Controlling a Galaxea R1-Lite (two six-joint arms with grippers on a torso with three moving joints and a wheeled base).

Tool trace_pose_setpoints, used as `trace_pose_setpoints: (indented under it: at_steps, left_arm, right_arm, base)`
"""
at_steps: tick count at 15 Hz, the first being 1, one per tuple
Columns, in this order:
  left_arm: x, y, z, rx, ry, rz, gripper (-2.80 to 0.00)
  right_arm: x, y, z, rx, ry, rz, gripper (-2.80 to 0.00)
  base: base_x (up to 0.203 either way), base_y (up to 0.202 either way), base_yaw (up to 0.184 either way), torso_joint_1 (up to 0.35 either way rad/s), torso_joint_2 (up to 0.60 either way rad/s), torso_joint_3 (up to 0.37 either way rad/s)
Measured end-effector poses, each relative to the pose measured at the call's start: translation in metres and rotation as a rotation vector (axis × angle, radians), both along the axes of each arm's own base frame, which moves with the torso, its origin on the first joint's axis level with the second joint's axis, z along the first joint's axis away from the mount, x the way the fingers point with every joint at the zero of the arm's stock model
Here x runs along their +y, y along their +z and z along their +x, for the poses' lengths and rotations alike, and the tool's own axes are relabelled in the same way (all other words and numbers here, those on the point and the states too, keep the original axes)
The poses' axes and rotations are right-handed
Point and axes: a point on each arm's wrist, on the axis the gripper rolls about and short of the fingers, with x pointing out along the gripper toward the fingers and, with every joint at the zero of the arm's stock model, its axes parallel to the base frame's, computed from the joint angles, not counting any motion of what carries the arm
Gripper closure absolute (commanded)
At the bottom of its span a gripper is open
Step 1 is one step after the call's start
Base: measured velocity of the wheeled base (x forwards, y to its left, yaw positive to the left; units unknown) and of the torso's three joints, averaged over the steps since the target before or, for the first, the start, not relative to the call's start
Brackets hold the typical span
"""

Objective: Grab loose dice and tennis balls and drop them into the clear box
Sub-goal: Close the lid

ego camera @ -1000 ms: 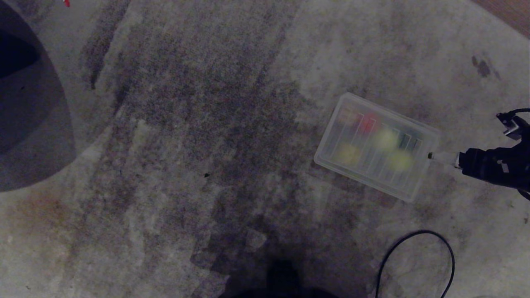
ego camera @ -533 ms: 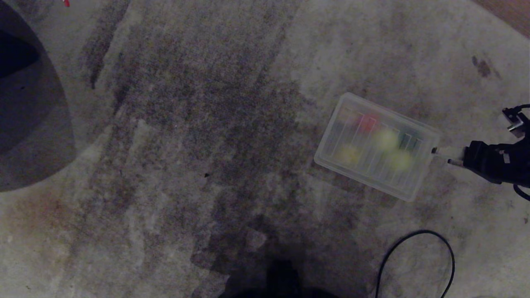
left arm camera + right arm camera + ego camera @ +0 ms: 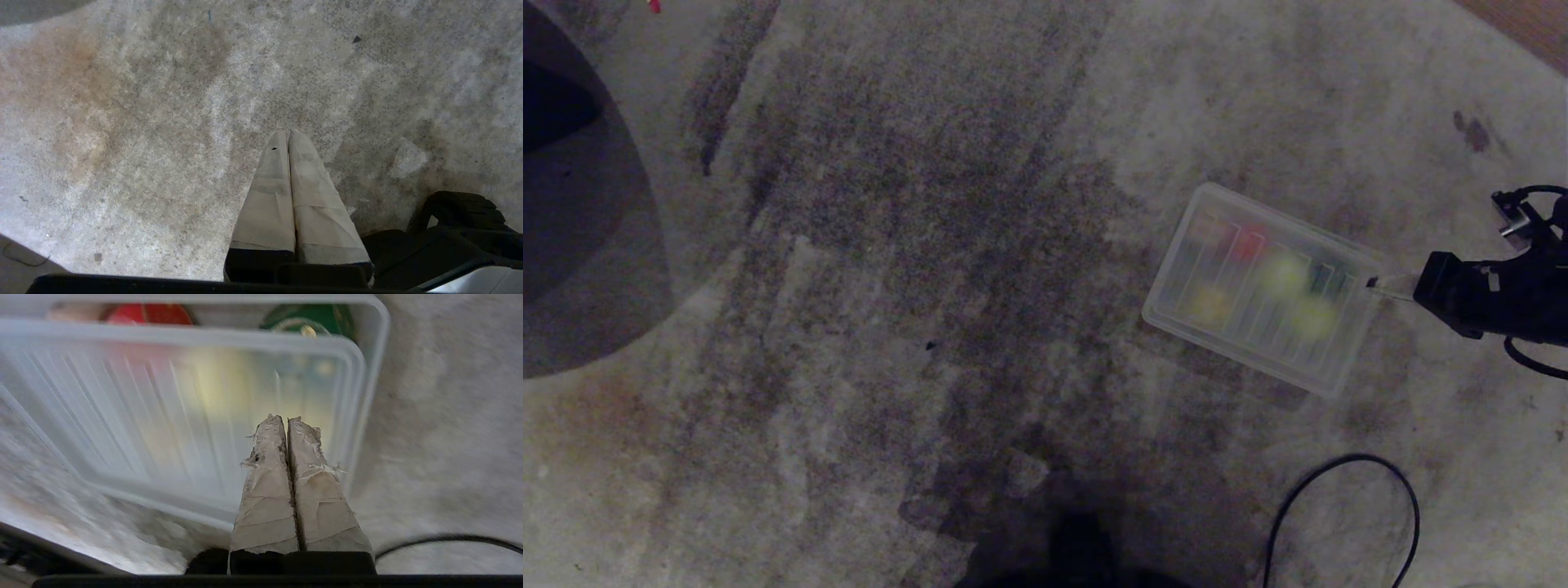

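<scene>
We see a stained grey floor [image 3: 890,245]. Our right tool [image 3: 1372,283], fingers together, touches the lidded box [image 3: 1262,287]; its wrist view shows a green item [image 3: 314,318]. Left tool [image 3: 289,136] together too.

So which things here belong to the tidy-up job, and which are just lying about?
Part of the job:
- clear box, ribbed lid lying on top
- tennis balls inside, seen through the lid
- red item and green item inside
- right gripper, jaws shut, at the box's end

Just lying about:
- black cable on the floor
- left gripper, parked
</scene>
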Motion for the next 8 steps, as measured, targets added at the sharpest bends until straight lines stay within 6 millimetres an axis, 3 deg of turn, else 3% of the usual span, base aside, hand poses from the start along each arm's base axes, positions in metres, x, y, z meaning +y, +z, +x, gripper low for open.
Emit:
trace_pose_setpoints:
  at_steps: [8]
  left_arm:
    - [0.0, 0.0, 0.0, 0.0, -0.001, 0.0, 0.0]
  right_arm:
    - [-0.012, -0.013, 0.02, 0.034, -0.023, 0.002, 0.0]
  base:
    - [0.0, 0.0, 0.0, 0.0, 0.0, 0.0]
